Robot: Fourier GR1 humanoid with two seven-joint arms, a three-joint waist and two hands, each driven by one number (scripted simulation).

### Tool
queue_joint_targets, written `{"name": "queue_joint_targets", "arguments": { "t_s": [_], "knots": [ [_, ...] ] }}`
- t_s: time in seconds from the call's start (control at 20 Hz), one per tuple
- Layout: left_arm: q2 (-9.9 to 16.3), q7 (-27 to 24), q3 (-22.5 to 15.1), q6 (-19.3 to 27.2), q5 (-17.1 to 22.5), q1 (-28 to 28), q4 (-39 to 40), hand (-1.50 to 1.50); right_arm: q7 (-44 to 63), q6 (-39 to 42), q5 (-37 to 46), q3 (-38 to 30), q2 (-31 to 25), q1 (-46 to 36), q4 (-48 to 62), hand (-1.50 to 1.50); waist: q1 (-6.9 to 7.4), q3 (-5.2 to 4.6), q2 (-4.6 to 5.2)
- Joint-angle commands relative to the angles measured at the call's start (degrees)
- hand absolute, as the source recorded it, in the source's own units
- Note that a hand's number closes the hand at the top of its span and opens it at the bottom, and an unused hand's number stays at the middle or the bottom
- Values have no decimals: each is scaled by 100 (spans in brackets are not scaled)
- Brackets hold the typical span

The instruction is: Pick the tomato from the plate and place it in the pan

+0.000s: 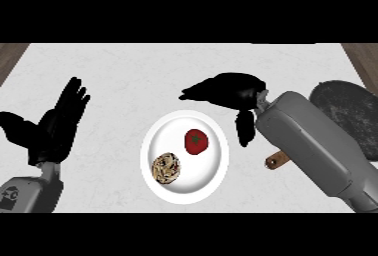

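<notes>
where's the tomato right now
In the head view the tomato sits on the white plate at the counter's middle, up and right of the brown food, left of the right hand.

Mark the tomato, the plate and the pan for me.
tomato (196, 141), head view, middle of its red top.
plate (214, 172), head view, bare white part by its right rim.
pan (347, 112), head view, dark inner bottom.
</notes>
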Motion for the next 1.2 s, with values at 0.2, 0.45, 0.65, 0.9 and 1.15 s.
{"name": "queue_joint_targets", "arguments": {
  "t_s": [0.2,0.45,0.65,0.9,1.15],
  "knots": [
    [-73,178,134,5,-152,-90,-33,0,415,552,764,310,-162,410,-1218,-150,-73,2,-19],
    [-138,202,126,-67,-276,214,-338,0,535,358,1451,214,47,456,-1240,-150,-13,3,-4],
    [-288,295,234,-80,-362,-149,-14,0,871,706,1544,-78,291,748,-1849,-150,-50,3,2],
    [-287,326,297,-344,-339,250,-411,0,818,444,2115,137,918,971,-1452,-150,-4,3,3],
    [-328,251,499,-500,-353,-70,-9,0,1090,534,2611,117,1230,963,-1051,-150,-19,2,9]
  ]
}}
